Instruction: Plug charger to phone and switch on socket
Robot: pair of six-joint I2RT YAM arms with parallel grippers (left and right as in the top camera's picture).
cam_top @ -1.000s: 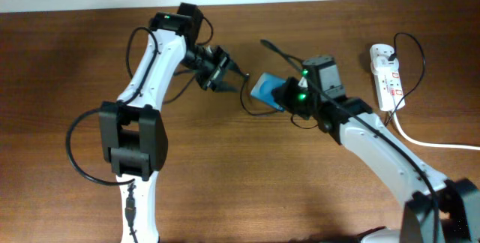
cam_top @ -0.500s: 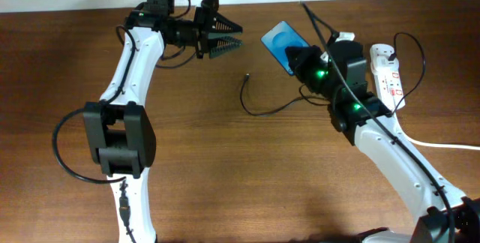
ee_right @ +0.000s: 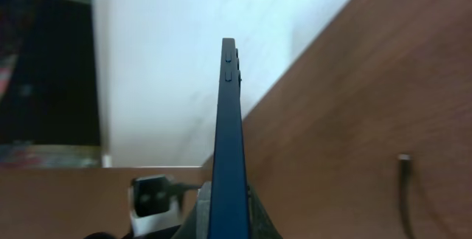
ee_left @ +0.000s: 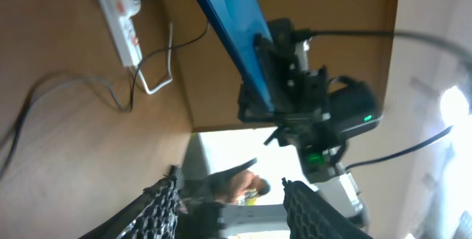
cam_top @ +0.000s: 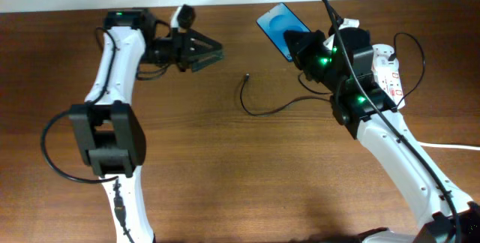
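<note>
My right gripper (cam_top: 298,46) is shut on the phone (cam_top: 277,27) and holds it tilted in the air near the table's far edge, blue screen up. In the right wrist view the phone (ee_right: 227,136) is edge-on between the jaws (ee_right: 227,213). The charger, a thin black cable (cam_top: 264,112), lies loose on the table with its plug end (cam_top: 246,78) free; the plug also shows in the right wrist view (ee_right: 403,161). My left gripper (cam_top: 212,54) is open and empty, raised left of the phone. The socket (cam_top: 388,74) lies at the far right, partly behind my right arm.
A thick white cord (cam_top: 442,145) runs from the socket to the right edge. A white plug with a black cord (ee_right: 151,195) sits in the socket. The left wrist view shows the phone (ee_left: 228,25), the socket (ee_left: 118,7) and my open left fingers (ee_left: 232,213).
My right gripper has lifted the phone up and toward the far edge. My left arm has swung back and left, away from the phone. The cable plug now lies free on the table.
</note>
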